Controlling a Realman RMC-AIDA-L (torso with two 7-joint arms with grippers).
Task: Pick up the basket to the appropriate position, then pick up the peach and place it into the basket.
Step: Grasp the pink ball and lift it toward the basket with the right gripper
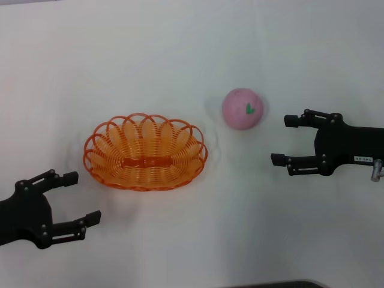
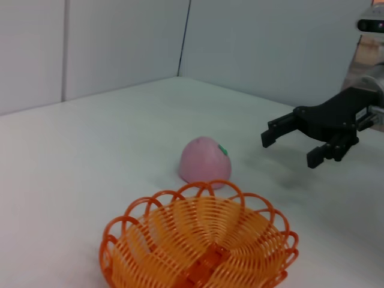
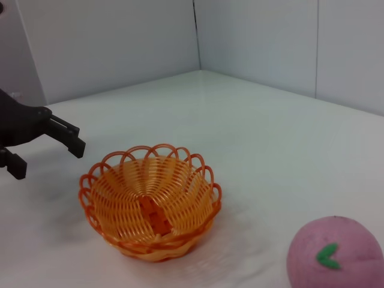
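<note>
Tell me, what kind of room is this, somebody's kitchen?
Probably not a kitchen; more likely a robot test bench. A bare white table with plain panel walls holds only an orange basket and a toy peach, with the left gripper and right gripper open nearby.

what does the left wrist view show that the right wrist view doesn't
Only the left wrist view shows the right gripper, open and hovering beyond the peach. Only the right wrist view shows the left gripper, open beside the basket, and the peach's green leaf mark face on. Both show the empty orange basket and the pink peach resting apart on the white table.
</note>
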